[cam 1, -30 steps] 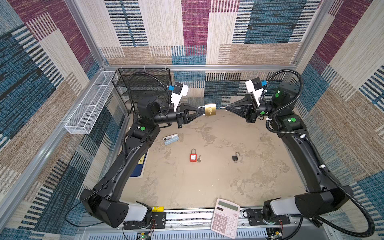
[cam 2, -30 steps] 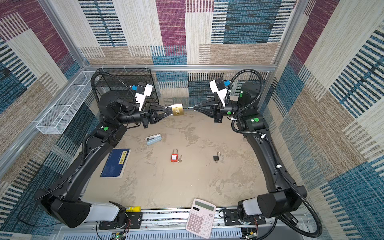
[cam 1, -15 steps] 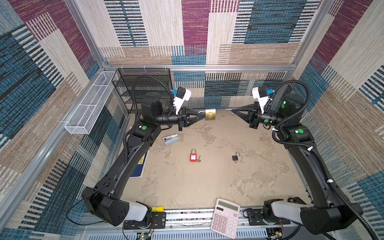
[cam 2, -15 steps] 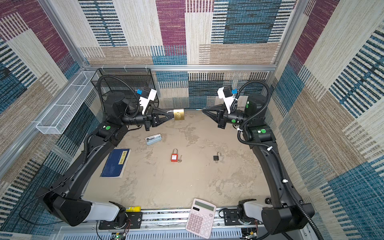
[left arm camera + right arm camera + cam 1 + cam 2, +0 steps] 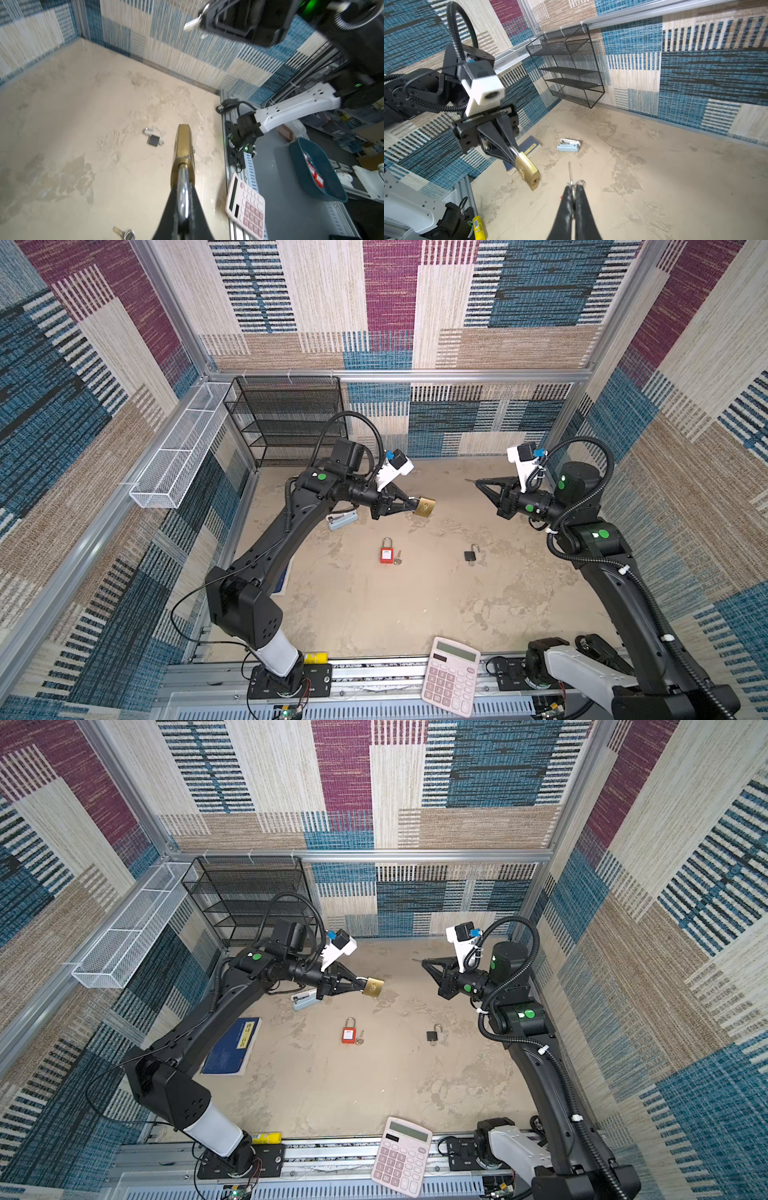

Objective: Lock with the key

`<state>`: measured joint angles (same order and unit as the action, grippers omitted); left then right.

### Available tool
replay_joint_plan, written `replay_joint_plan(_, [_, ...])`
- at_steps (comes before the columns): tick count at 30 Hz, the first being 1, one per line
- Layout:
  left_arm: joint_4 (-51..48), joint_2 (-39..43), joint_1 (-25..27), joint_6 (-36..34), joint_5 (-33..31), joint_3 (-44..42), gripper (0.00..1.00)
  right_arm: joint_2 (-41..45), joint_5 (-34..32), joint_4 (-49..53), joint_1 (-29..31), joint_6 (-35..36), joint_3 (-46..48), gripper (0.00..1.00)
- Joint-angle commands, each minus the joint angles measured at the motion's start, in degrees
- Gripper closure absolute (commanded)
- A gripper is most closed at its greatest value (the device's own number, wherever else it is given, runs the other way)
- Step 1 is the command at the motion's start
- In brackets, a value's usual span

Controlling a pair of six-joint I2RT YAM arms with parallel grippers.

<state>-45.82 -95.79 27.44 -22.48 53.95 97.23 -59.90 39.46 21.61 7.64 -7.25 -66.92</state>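
At the lower middle of both top views a pink calculator (image 5: 451, 676) lies on the metal rail along the front of the desk (image 5: 374, 614). A small yellow tube (image 5: 314, 655) lies on the same rail further left. Above that, at the left of the desk, a blue book (image 5: 232, 1046) lies flat under the left arm.

Near the centre of the frame a red padlock (image 5: 387, 554) lies flat with a spare key (image 5: 398, 558) just beside it on its right. A small black padlock (image 5: 471, 554) lies further right, apart from them.

Higher in the frame, both claws hang above the desk. The left claw (image 5: 411, 502), left of centre, is closed tight on the steel shackle of the brass padlock (image 5: 426, 507). The padlock's body sticks out past the fingertips, clear of the desk, and in the right wrist view its keyhole end points away from the claw. The right claw (image 5: 478, 482), right of centre, is pinched shut on the head of the key (image 5: 468, 480), whose blade sticks out towards the padlock. Key and padlock are well apart, with open air between them.

A pale blue stapler (image 5: 343, 519) lies on the desk just left of the left claw. Farthest back, in the upper left, a black wire shelf (image 5: 286, 423) stands against the back wall, and a white wire basket (image 5: 183, 448) hangs on the left wall.
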Motion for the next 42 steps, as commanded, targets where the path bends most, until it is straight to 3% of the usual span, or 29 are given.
replay_joint_plan(1, [-8.54, -2.08, 1.90, -8.71, -4.54, 1.72, 1.00, 1.00, -3.28, 1.22, 0.01, 0.48, 0.46, 1.00])
replay_joint_plan(13, [-24.72, -16.39, 6.30, -22.62, -17.81, 12.17, 1.00, 2.93, -6.89, 5.45, 0.00, 2.41, -0.32, 1.00])
replay_joint_plan(17, [-26.89, -20.02, 6.81, -26.15, -20.26, 14.91, 1.00, 3.22, -7.28, 6.24, 0.01, 2.50, -0.43, 1.00])
replay_joint_plan(21, [-33.76, -26.19, 7.25, -31.50, -18.19, 20.48, 1.00, 4.04, -7.77, 6.56, 0.01, 2.32, -0.61, 1.00])
replay_joint_plan(29, [-39.71, -35.93, 9.15, -34.11, -26.46, 28.15, 1.00, 4.24, -7.41, 8.67, 0.01, 2.87, -2.43, 1.00])
replay_joint_plan(42, [-45.99, -44.15, 10.04, -37.22, -30.31, 36.10, 1.00, 4.34, -5.69, 7.68, -0.01, 2.42, -1.03, 1.00])
